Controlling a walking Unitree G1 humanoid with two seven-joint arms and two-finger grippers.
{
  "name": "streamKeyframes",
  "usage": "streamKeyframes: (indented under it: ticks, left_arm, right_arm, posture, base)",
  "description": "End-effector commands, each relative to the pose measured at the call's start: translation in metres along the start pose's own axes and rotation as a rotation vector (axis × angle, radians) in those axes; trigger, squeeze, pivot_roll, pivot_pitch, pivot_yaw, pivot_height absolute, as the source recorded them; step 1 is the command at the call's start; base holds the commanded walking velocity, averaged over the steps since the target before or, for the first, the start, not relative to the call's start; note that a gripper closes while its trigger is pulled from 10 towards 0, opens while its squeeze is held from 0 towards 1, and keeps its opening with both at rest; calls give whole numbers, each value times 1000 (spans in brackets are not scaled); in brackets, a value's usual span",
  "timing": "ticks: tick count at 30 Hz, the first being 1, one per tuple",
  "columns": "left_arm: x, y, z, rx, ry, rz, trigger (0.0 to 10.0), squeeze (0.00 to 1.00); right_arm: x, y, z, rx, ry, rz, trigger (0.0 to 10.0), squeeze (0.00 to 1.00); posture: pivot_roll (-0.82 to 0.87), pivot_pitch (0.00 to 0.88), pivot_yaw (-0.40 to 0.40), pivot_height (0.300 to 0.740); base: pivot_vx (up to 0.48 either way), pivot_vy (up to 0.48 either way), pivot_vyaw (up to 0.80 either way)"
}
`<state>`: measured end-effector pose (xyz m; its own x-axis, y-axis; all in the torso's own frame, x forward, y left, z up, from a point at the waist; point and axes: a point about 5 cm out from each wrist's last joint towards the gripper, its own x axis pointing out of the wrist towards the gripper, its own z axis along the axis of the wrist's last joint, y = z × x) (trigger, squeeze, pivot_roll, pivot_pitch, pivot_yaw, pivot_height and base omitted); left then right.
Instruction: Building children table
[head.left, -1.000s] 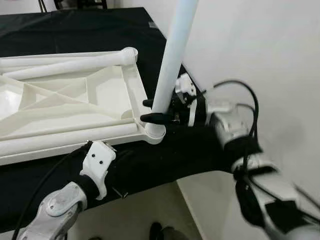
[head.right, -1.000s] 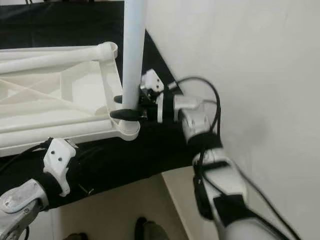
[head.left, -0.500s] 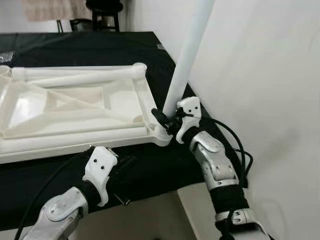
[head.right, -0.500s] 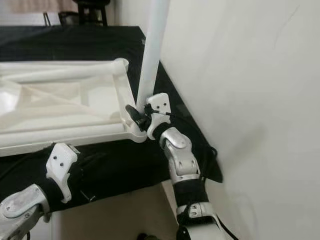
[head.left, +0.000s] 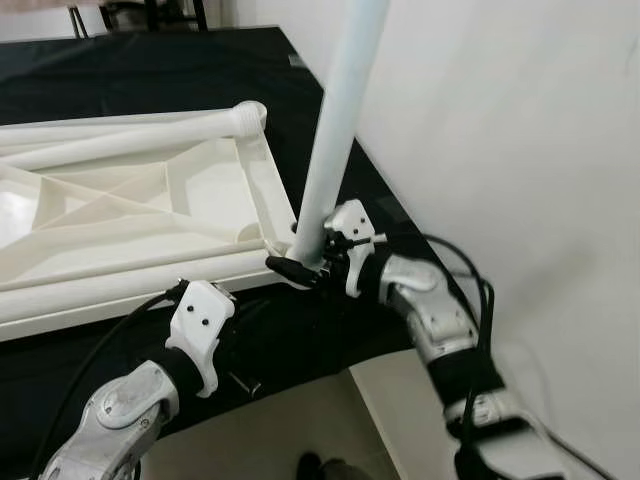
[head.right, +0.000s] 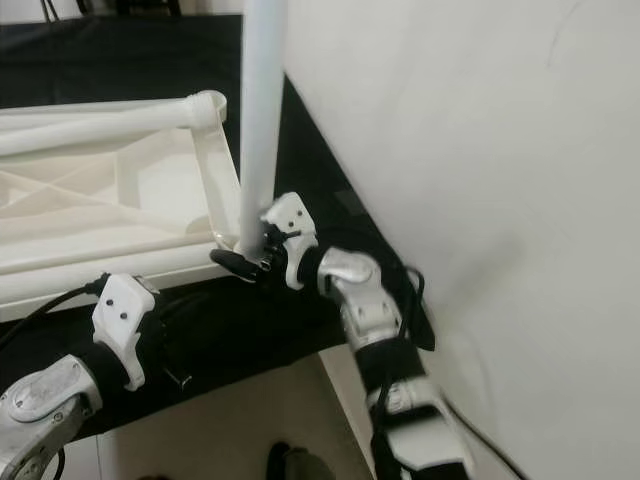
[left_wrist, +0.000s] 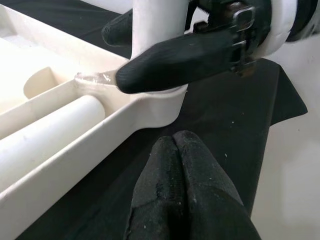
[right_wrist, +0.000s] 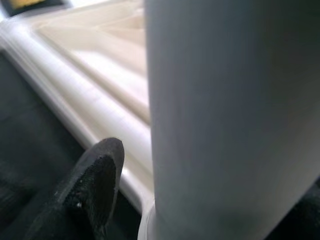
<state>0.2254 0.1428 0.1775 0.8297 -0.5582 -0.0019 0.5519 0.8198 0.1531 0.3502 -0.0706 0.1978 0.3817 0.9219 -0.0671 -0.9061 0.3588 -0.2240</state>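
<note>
The white table top lies upside down on a black cloth. A white leg stands upright in its near right corner socket, leaning slightly. My right gripper is open around the leg just above the socket, one black finger on each side of the tube. My left gripper is shut on nothing and rests low over the black cloth, just in front of that corner. Two more white legs lie on the table top, one along the far rim and one along the near rim.
A white wall rises close on the right of the corner. The black-clothed surface ends at its front edge just below the grippers, with pale floor beneath. A dark shoe shows on the floor.
The view has shifted with the head. My right gripper is open around the leg at the socket while its forearm has swung round and the leg's lean has varied. The left arm has kept its place.
</note>
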Motion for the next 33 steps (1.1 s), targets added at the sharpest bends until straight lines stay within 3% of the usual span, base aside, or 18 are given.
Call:
streamKeyframes:
  ticks: [1, 5, 7, 8, 10, 11, 18, 22, 26, 27, 28, 29, 30, 31, 32, 33]
  left_arm:
    - [0, -4, -1, -9, -4, -3, 10000, 0]
    - [1, -4, -1, -9, -8, 0, 10000, 0]
    - [1, -5, 0, -9, -10, 0, 10000, 0]
    - [1, -5, 0, -10, -10, 0, 10000, 0]
    - [1, -5, 0, -10, -10, 0, 10000, 0]
    - [1, -6, 0, -10, -10, 1, 10000, 0]
    - [2, -8, 0, -11, -12, -1, 10000, 0]
    - [3, -8, 0, -7, -9, -2, 10000, 0]
    - [2, -6, 0, -3, -10, 5, 10000, 0]
    - [1, -4, -1, -2, -8, 11, 10000, 0]
    - [1, -4, -1, -2, -8, 11, 10000, 0]
    - [-1, -3, -1, -1, -5, 14, 10000, 0]
    - [-2, -1, -1, -1, -2, 14, 10000, 0]
    - [-3, -1, -1, -1, -1, 14, 10000, 0]
    - [-3, -1, -1, -1, -1, 14, 10000, 0]
    - [-2, -1, -1, -3, 0, 11, 10000, 0]
  right_arm:
    - [4, 0, 3, -39, 14, 133, 10000, 0]
    - [2, -13, 15, -53, 8, 171, 10000, 0]
    - [0, -20, 25, -32, -21, 194, 9490, 0]
    - [-1, -24, 29, -24, -33, 206, 4588, 0]
    - [-1, -24, 29, -24, -33, 206, 4588, 0]
    - [-1, -26, 33, -20, -38, 211, 0, 0]
    - [-4, -35, 42, -39, -49, 273, 0, 0]
    - [-8, -34, 30, -51, -9, 267, 0, 0]
    - [-12, -33, 15, -78, 44, 180, 0, 0]
    - [-12, -33, 3, -12, 40, 23, 0, 0]
    - [-12, -33, 3, -12, 40, 23, 0, 0]
    - [-13, -33, -10, 52, 38, -170, 0, 0]
    - [-18, -28, -35, 166, 88, -521, 0, 0]
    - [-29, -22, -53, 237, 147, -770, 0, 0]
    - [-29, -22, -53, 237, 147, -770, 0, 0]
    - [-24, 7, -69, 241, 192, -739, 0, 0]
  posture:
    - [102, 210, -172, 740]
    - [103, 210, -176, 740]
    - [103, 211, -176, 740]
    - [105, 212, -178, 740]
    - [105, 212, -178, 740]
    - [105, 212, -178, 740]
    - [102, 215, -175, 740]
    - [83, 210, -178, 740]
    - [80, 213, -186, 740]
    - [63, 225, -185, 740]
    - [63, 225, -185, 740]
    - [62, 226, -183, 740]
    - [44, 238, -162, 740]
    - [44, 238, -162, 740]
    - [44, 238, -162, 740]
    - [55, 241, -161, 740]
  base:
    - [0, 0, 0]
    - [0, 0, 0]
    - [0, 0, 0]
    - [0, 0, 0]
    - [0, 0, 0]
    - [0, 0, 0]
    - [0, 0, 0]
    - [0, 0, 0]
    - [0, 0, 0]
    - [0, 0, 0]
    - [0, 0, 0]
    - [0, 0, 0]
    - [0, 0, 0]
    - [0, 0, 0]
    - [0, 0, 0]
    - [0, 0, 0]
